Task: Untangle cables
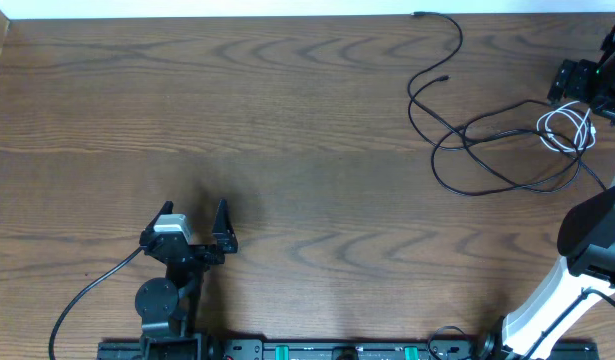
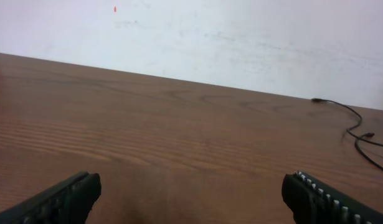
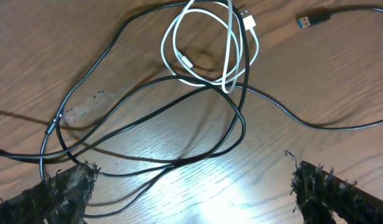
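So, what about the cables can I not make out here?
Overhead: which of white cord and black cord lies on top; too small.
Right wrist: black cord's lower loops, hidden behind fingers of the right gripper.
Left wrist: black cord cut by right edge.

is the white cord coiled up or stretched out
Coiled: the white cord lies in a few loose loops, and they cross strands of the black cord.
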{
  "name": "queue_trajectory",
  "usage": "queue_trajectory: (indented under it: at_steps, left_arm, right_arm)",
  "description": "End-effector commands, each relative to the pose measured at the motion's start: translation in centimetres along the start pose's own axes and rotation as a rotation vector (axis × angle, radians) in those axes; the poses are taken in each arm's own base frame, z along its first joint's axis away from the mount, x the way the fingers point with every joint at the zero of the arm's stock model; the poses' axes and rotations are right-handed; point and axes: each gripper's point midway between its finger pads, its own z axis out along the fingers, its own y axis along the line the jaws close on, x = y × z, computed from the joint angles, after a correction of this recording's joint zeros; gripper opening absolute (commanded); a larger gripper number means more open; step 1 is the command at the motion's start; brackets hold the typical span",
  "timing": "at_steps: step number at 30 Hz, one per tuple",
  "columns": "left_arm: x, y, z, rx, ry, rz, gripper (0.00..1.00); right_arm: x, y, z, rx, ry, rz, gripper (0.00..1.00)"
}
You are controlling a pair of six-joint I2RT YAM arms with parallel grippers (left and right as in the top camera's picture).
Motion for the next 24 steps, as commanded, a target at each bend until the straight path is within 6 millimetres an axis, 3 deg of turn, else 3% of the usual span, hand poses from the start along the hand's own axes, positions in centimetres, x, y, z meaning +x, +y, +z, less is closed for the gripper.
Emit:
queue_trajectory:
  at_steps: [1,14,18,21,24]
  left_arm:
    - [1.6,0.1,0.1,-0.001,0.046,0.015,0.98]
    - [1.6,0.1,0.1,-0.001,0.046,0.015,0.98]
    - [1.6,0.1,0.1,-0.001,0.046,0.015,0.98]
    - [1.6,0.1,0.1,-0.001,0.047,0.015,0.98]
    - [1.6,0.1,0.1,-0.001,0.046,0.015,0.98]
  right_arm:
    - [0.0,0.0,0.0,-0.002,0.000,0.007,0.99]
    - [-0.1,-0.6,-0.1,0.002,-0.001,0.021,0.99]
    - [0.0,0.0,-0.6,-0.004,-0.013,0.007,0.99]
    - [0.2,2.1,-3.1,-0.029,-0.068,-0.039,0.99]
    - [1.3,5.9,-7.8,-0.083,-0.169,-0.127,0.99]
